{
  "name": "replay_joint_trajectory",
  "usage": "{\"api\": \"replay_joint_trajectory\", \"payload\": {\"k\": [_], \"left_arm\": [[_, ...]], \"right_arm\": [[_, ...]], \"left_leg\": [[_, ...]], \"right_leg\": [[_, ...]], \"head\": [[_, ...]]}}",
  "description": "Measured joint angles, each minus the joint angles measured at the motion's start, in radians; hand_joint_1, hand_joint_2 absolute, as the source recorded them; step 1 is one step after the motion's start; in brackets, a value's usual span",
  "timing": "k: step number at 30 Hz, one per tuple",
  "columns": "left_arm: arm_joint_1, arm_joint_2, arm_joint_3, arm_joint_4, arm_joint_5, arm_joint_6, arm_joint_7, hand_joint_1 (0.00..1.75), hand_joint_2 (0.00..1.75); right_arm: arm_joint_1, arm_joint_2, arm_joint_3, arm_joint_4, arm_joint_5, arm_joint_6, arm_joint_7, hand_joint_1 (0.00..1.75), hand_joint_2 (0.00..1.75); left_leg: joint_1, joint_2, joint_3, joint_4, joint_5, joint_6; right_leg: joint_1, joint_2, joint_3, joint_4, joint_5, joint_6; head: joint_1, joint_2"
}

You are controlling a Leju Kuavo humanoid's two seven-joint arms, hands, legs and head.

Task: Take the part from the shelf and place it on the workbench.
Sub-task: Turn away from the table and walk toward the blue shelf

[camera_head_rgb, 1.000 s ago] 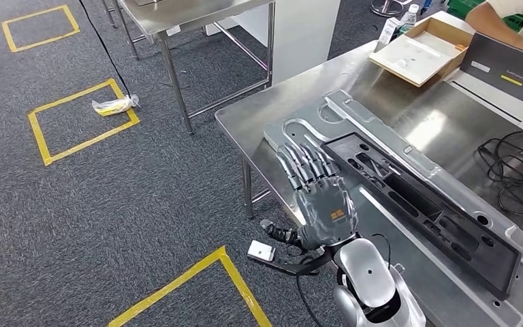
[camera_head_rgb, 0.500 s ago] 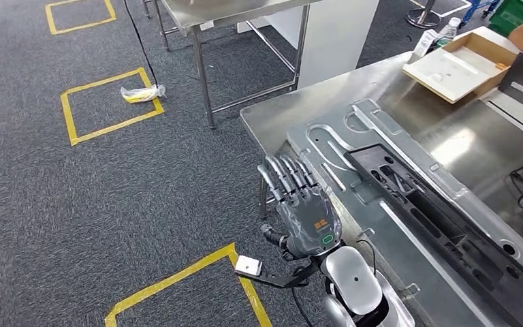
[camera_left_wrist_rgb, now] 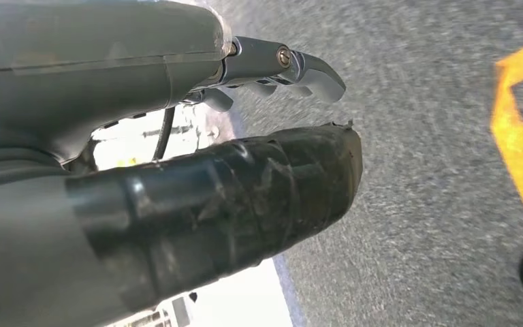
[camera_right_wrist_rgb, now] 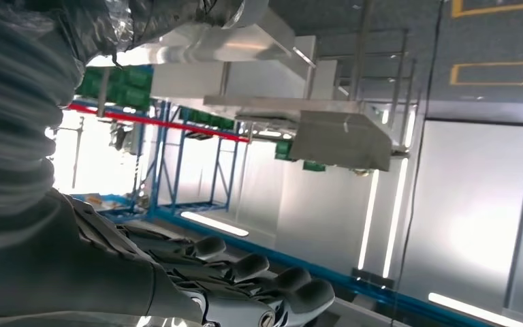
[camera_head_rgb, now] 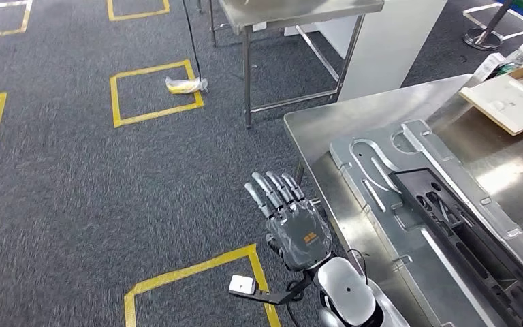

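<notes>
Beside the steel workbench (camera_head_rgb: 313, 129), over grey carpet (camera_head_rgb: 75, 204) taped yellow, the right hand (camera_head_rgb: 293, 225) hovers, fingers spread.

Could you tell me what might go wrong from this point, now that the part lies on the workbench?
1. The right hand hovers open beside the workbench corner; swinging the arm could clip the table edge or the part.
2. The part's near end lies close to the workbench's front edge, so a knock might shift it toward the floor.
3. A small white box with a cable juts out from the robot's wrist and could catch on the workbench.
</notes>
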Motion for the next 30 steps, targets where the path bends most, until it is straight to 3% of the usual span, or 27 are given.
{"api": "replay_joint_trajectory", "payload": {"k": [2,3,4,6,8,9,10,12,14,15,17,18,20,22,23,24,25,26,28,30], "left_arm": [[0.004,0.000,0.000,0.000,0.000,0.000,0.000,0.00,0.00],[0.006,-0.001,0.000,0.000,0.000,0.000,-0.002,0.00,0.00],[0.006,-0.001,0.000,0.000,0.000,-0.001,-0.003,0.00,0.00],[0.003,0.000,0.000,0.000,0.003,-0.001,-0.008,0.00,0.00],[0.001,0.007,0.002,0.000,0.009,-0.002,-0.013,0.00,0.00],[0.002,0.012,0.003,0.001,0.011,-0.004,-0.014,0.00,0.00],[0.003,0.017,0.004,0.001,0.012,-0.005,-0.015,0.00,0.00],[0.004,0.026,0.004,0.002,0.012,-0.008,-0.014,0.00,0.00],[0.003,0.033,0.005,0.003,0.011,-0.009,-0.013,0.00,0.00],[0.004,0.035,0.005,0.004,0.011,-0.009,-0.012,0.00,0.00],[0.007,0.037,0.005,0.007,0.011,-0.008,-0.012,0.00,0.00],[0.008,0.037,0.005,0.008,0.011,-0.007,-0.013,0.00,0.00],[0.007,0.039,0.005,0.010,0.011,-0.006,-0.014,0.00,0.00],[0.003,0.040,0.005,0.011,0.011,-0.003,-0.015,0.00,0.00],[0.003,0.040,0.005,0.011,0.012,-0.001,-0.016,0.00,0.00],[0.003,0.040,0.006,0.011,0.012,0.001,-0.017,0.00,0.00],[0.003,0.040,0.006,0.011,0.012,0.003,-0.018,0.00,0.00],[0.004,0.040,0.007,0.011,0.012,0.003,-0.018,0.00,0.00],[0.003,0.040,0.008,0.012,0.012,0.004,-0.018,0.00,0.00],[0.002,0.039,0.008,0.015,0.010,0.004,-0.018,0.00,0.00]], "right_arm": [[-0.004,-0.001,0.004,0.000,-0.001,0.005,0.002,0.00,1.75],[-0.006,0.000,0.006,0.000,-0.002,0.008,0.003,0.00,1.75],[-0.008,0.000,0.009,-0.001,-0.002,0.011,0.004,0.00,1.75],[-0.011,0.002,0.016,0.001,-0.001,0.020,0.005,0.00,1.75],[-0.022,0.011,0.031,0.011,0.006,0.030,0.008,0.00,1.75],[-0.031,0.020,0.040,0.020,0.011,0.035,0.011,0.00,1.75],[-0.041,0.031,0.050,0.029,0.017,0.039,0.015,0.00,1.75],[-0.059,0.050,0.066,0.042,0.024,0.044,0.021,0.00,1.75],[-0.071,0.061,0.076,0.050,0.027,0.045,0.026,0.00,1.75],[-0.075,0.063,0.080,0.052,0.028,0.046,0.029,0.00,1.75],[-0.082,0.067,0.086,0.057,0.030,0.045,0.033,0.00,1.75],[-0.085,0.069,0.088,0.058,0.030,0.045,0.034,0.00,1.75],[-0.090,0.072,0.090,0.059,0.030,0.044,0.035,0.00,1.75],[-0.089,0.072,0.091,0.063,0.030,0.044,0.035,0.00,1.75],[-0.088,0.071,0.091,0.066,0.030,0.045,0.035,0.00,1.75],[-0.087,0.071,0.091,0.069,0.030,0.045,0.035,0.00,1.75],[-0.087,0.071,0.092,0.070,0.030,0.045,0.035,0.00,1.75],[-0.087,0.071,0.092,0.071,0.030,0.045,0.035,0.00,1.75],[-0.088,0.071,0.092,0.072,0.030,0.045,0.035,0.00,1.75],[-0.090,0.069,0.092,0.073,0.030,0.044,0.036,0.00,1.75]], "left_leg": [[0.004,-0.017,-0.004,-0.005,0.003,-0.014],[0.003,-0.008,-0.008,0.002,-0.002,-0.019],[0.002,0.012,-0.018,0.024,-0.018,-0.023],[0.000,0.071,-0.063,0.121,-0.078,-0.028],[0.002,0.098,-0.119,0.235,-0.127,-0.035],[0.004,0.103,-0.129,0.255,-0.127,-0.039],[0.005,0.107,-0.120,0.240,-0.109,-0.041],[0.006,0.134,-0.053,0.114,-0.047,-0.041],[0.001,0.163,0.000,0.014,-0.011,-0.033],[-0.002,0.168,0.007,-0.003,-0.008,-0.027],[-0.004,0.148,0.003,-0.001,-0.004,-0.016],[-0.003,0.137,0.002,-0.005,-0.002,-0.010],[0.001,0.118,0.004,-0.011,0.004,0.003],[0.000,0.097,0.002,-0.012,0.007,0.011],[-0.002,0.084,0.000,-0.011,0.007,0.012],[-0.003,0.071,-0.001,-0.010,0.008,0.013],[-0.005,0.056,-0.001,-0.008,0.008,0.013],[-0.006,0.042,-0.001,-0.006,0.008,0.013],[-0.006,0.015,-0.002,-0.003,0.008,0.012],[-0.003,-0.009,-0.007,-0.003,0.010,0.005]], "right_leg": [[-0.001,-0.019,0.005,-0.011,0.005,-0.009],[-0.003,-0.031,0.011,-0.022,0.009,-0.016],[-0.005,-0.045,0.017,-0.033,0.013,-0.022],[-0.003,-0.074,0.024,-0.045,0.016,-0.030],[0.001,-0.104,0.023,-0.042,0.014,-0.033],[0.002,-0.118,0.023,-0.039,0.011,-0.033],[0.002,-0.131,0.023,-0.036,0.008,-0.032],[0.002,-0.155,0.025,-0.027,-0.002,-0.026],[0.006,-0.176,0.028,-0.020,-0.011,-0.016],[0.008,-0.184,0.029,-0.018,-0.013,-0.011],[0.009,-0.200,0.032,-0.018,-0.015,-0.001],[0.007,-0.195,0.034,-0.014,-0.021,0.004],[0.002,-0.149,0.014,0.037,-0.059,0.013],[-0.001,-0.096,-0.047,0.162,-0.124,0.016],[-0.001,-0.086,-0.080,0.224,-0.146,0.016],[-0.001,-0.081,-0.102,0.260,-0.149,0.014],[0.000,-0.078,-0.105,0.258,-0.131,0.010],[0.001,-0.073,-0.091,0.220,-0.098,0.005],[0.002,-0.032,-0.034,0.088,-0.026,-0.008],[0.004,0.005,0.001,0.004,0.002,-0.015]], "head": [[0.000,0.000],[0.000,0.000],[0.000,0.000],[-0.001,0.000],[-0.001,0.000],[-0.001,0.000],[-0.001,0.000],[-0.001,0.000],[-0.001,0.000],[0.000,0.000],[0.000,0.000],[0.000,0.000],[0.000,0.000],[0.000,0.000],[0.000,0.000],[0.000,0.000],[0.000,0.000],[0.000,0.000],[-0.001,0.000],[0.000,0.000]]}}
